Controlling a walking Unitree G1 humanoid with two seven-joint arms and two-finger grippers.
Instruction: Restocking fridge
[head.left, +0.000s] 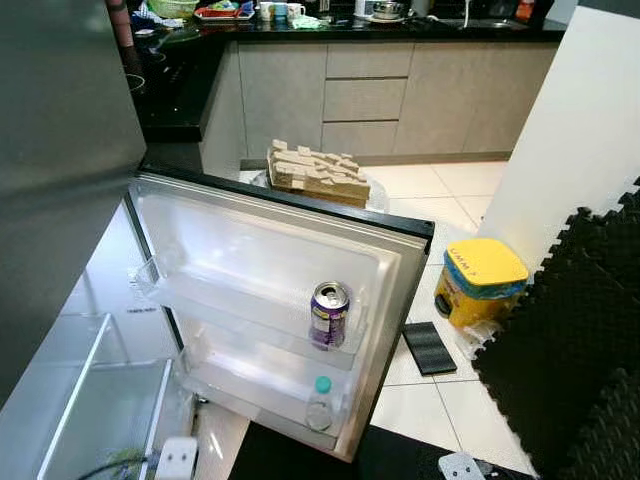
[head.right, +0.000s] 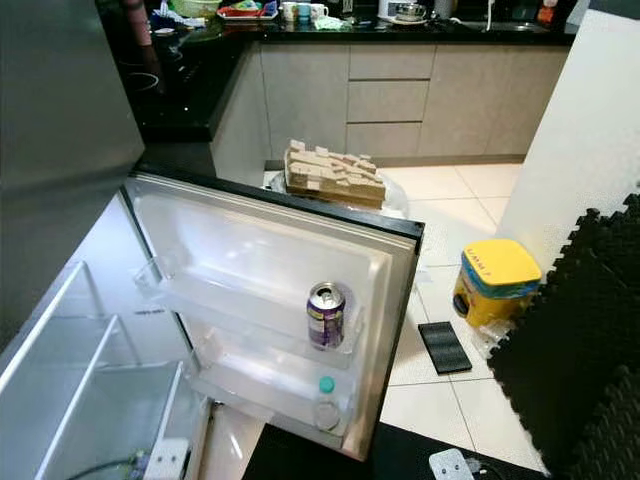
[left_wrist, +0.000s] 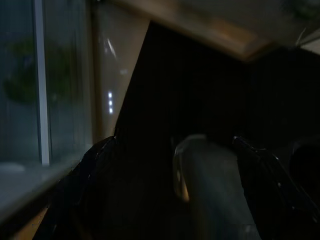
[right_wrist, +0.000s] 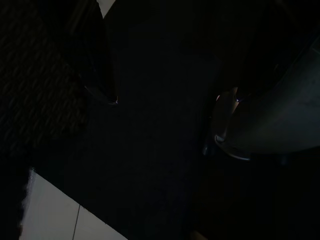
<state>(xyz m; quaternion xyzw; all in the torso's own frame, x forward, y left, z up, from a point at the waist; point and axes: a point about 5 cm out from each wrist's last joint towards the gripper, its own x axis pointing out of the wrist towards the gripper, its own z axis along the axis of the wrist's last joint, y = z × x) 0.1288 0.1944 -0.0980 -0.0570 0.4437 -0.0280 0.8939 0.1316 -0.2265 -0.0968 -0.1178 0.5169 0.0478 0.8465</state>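
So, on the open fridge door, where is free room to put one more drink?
The upper door shelf is bare from its left end up to the purple can. The lower door shelf is bare left of the water bottle. The right ends of both are crowded.

Floor: pale glossy tiles (head.left: 445, 185) reflecting light | 12 o'clock: grey-beige cabinets (head.left: 365, 95) running under a cluttered black countertop (head.left: 400, 30) | 3 o'clock: white wall (head.left: 575, 140) rising, black foam mats (head.left: 570, 340) leaning | 4 o'clock: yellow-lidded tub (head.left: 480, 282) sitting.
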